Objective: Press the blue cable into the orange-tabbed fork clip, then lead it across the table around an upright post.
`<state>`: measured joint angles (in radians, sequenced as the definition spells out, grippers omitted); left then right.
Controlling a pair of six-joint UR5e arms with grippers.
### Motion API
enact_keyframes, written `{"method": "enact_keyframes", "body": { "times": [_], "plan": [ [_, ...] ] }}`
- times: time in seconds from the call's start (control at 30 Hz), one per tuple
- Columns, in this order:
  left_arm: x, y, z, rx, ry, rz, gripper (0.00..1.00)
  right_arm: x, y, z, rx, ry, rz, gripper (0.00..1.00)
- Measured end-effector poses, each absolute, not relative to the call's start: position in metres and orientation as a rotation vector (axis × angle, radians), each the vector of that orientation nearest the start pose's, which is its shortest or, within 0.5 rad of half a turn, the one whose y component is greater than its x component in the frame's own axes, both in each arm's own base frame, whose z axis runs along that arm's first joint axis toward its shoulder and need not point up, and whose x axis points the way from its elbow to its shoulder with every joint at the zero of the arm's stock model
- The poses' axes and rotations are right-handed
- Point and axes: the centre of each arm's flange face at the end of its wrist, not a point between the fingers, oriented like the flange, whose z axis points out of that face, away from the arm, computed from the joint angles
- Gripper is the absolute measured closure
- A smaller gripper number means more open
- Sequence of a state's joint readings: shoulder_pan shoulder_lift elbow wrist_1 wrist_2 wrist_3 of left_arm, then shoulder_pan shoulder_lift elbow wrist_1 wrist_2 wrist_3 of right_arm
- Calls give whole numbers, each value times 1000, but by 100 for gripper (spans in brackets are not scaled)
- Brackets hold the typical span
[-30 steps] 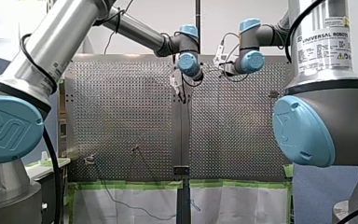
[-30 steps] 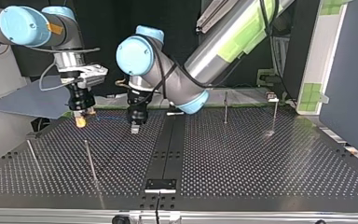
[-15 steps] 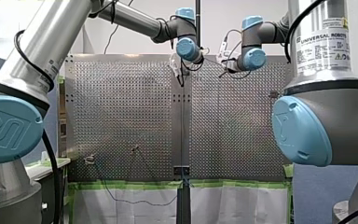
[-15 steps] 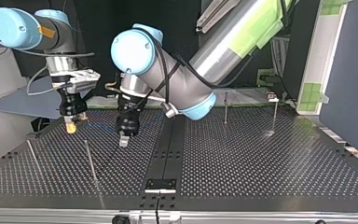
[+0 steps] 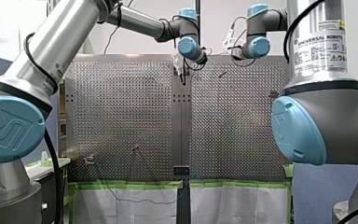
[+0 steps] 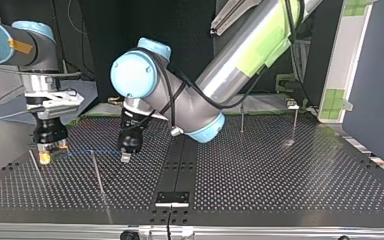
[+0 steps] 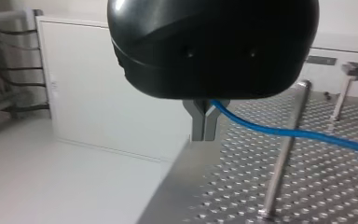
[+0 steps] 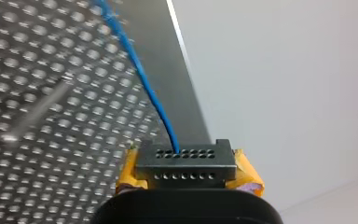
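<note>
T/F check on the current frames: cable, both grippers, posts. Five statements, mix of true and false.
1. My left gripper is shut on the blue cable. True.
2. My right gripper is open and empty. False: it is shut on the grey block at the blue cable's end.
3. My right gripper has yellow pads. True.
4. The cable lies coiled on the table. False: it runs nearly straight between the two grippers.
5. A thin metal post stands on the table close to the cable. True.
</note>
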<state>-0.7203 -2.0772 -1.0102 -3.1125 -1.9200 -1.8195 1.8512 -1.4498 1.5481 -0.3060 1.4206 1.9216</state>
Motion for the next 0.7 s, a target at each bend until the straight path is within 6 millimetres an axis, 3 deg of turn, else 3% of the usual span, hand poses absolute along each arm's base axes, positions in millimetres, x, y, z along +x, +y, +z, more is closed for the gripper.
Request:
{"method": "enact_keyframes", "body": {
  "times": [0.3,0.5,0.7],
  "plan": [
    [482,-553,439,104,1571,-517,100,280,-524,484,1201,-1115,1858,100],
    [498,-558,447,86,1540,-553,100,275,-546,462,1212,-1144,1824,100],
    [520,-569,435,84,1535,-602,100,267,-560,448,1213,-1164,1796,100]
  ]
}}
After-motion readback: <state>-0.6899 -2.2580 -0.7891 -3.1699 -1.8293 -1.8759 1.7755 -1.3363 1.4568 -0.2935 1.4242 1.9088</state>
